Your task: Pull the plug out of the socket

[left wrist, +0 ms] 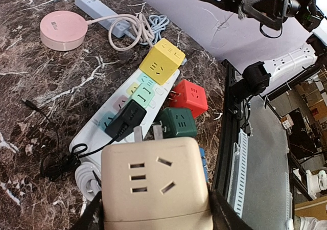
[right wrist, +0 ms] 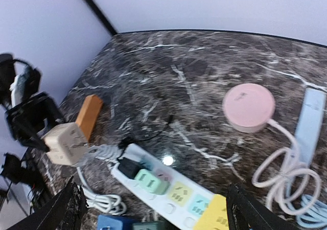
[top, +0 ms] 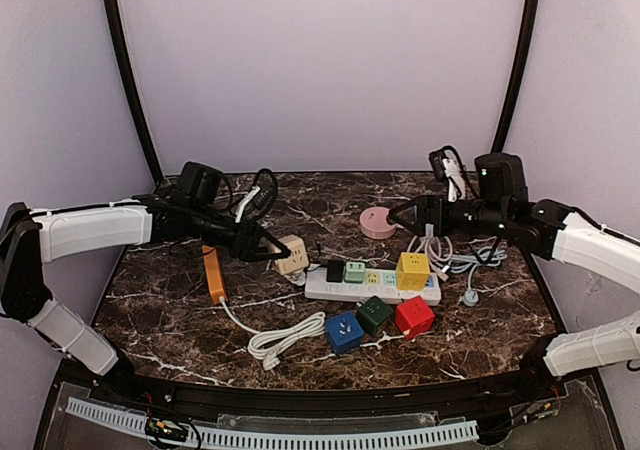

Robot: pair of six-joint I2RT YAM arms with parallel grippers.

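Note:
My left gripper (left wrist: 156, 209) is shut on a beige cube plug (left wrist: 153, 184), one dark finger on each side. The cube hangs just left of the white power strip (top: 330, 288), and its two metal prongs show bare, clear of any socket. In the top view it is the beige cube plug (top: 292, 254) at the tip of the left gripper (top: 280, 255). A black plug (top: 335, 270), a mint green plug (top: 355, 271) and a yellow cube (top: 412, 270) sit in the strip. My right gripper (right wrist: 161, 209) is open above the strip's right end, holding nothing.
Blue (top: 343, 331), dark green (top: 375, 314) and red (top: 414, 316) cubes lie in front of the strip. An orange block (top: 214, 275) and a coiled white cable (top: 285, 338) lie to the left. A pink disc (top: 378, 222) and a pale blue strip (right wrist: 309, 117) with looped cords lie behind.

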